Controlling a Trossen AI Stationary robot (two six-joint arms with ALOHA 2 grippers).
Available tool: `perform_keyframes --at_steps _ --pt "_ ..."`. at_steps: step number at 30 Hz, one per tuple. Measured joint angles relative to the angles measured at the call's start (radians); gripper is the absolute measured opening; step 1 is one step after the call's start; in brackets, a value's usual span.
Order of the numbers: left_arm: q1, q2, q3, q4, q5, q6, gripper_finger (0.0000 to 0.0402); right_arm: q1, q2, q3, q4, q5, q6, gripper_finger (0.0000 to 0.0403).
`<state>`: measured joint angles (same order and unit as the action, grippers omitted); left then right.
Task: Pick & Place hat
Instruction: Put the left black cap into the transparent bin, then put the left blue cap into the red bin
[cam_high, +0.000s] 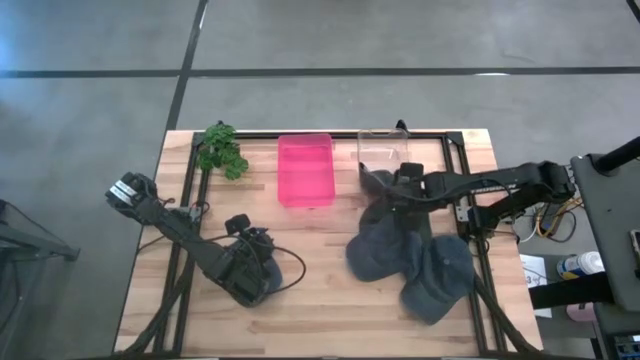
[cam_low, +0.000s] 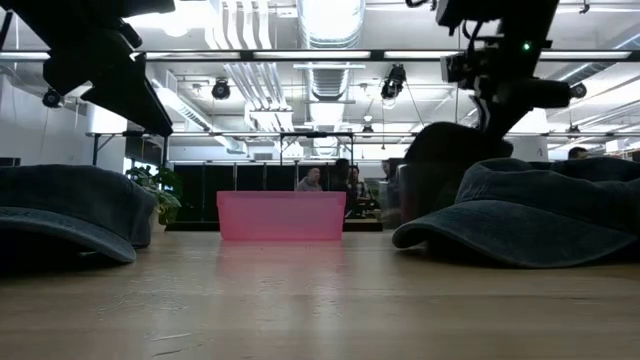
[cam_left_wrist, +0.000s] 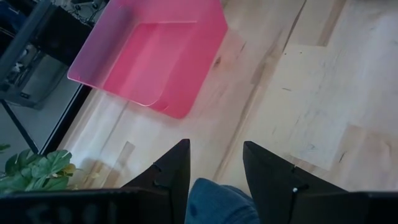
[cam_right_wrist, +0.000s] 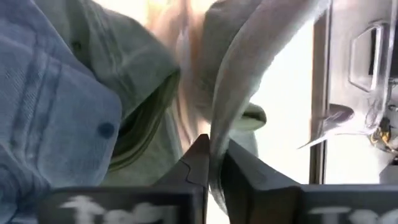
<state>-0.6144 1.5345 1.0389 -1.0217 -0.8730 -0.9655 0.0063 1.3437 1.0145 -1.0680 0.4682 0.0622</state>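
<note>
- Denim hats (cam_high: 410, 255), grey-blue, heaped on the wooden worktop (cam_high: 320, 300) to the right of the pink bin (cam_high: 306, 169); two caps seemingly overlapping, a third fold of the same fabric lifted toward the bin's right side.
- Right end effector (cam_high: 400, 190) just right of the pink bin, beside the clear container (cam_high: 383, 150), fingers pinched tight on a thin edge of hat fabric (cam_right_wrist: 249, 81); grip on the brim edge likely chosen because a flat rim is the easiest part of a floppy cap to clamp.
- Clamped fabric hanging slack and folded below the fingers, rest of that hat apparently hanging at the clear container, off the pile; carry judged nearly done.
- Left end effector (cam_high: 250, 270) well to the left of the pile, below and left of the pink bin, fingers part open above a blue denim hat (cam_left_wrist: 221, 202) lying on the worktop; not squeezing it.
- Pink bin empty, open mouth up, presumably not the drop target (the clear container is), though kept central within reach of both arms.
- Green leafy sprig (cam_high: 222, 150) left of the pink bin, uninvolved.
</note>
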Motion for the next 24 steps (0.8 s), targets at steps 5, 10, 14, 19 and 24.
perform_keyframes --at_steps 5,10,14,19,24 --pt "0.003 0.0 0.0 0.0 0.0 0.001 0.0142 -0.004 0.035 0.085 -0.129 -0.037 0.122 0.0017" --pt "0.005 0.0 0.0 0.002 -0.005 0.001 0.0142 -0.005 0.124 0.14 -0.191 -0.123 0.162 0.0025" --pt "0.005 0.0 0.0 0.004 -0.004 0.001 0.0142 0.001 0.2 0.187 -0.194 -0.133 0.137 0.0042" --pt "0.005 0.0 0.0 0.004 0.029 -0.001 0.0142 0.018 0.244 0.254 -0.201 -0.139 0.087 0.0067" --pt "0.005 0.0 0.0 0.005 0.035 -0.005 0.0142 0.036 0.235 0.308 -0.247 -0.145 0.069 0.0104"
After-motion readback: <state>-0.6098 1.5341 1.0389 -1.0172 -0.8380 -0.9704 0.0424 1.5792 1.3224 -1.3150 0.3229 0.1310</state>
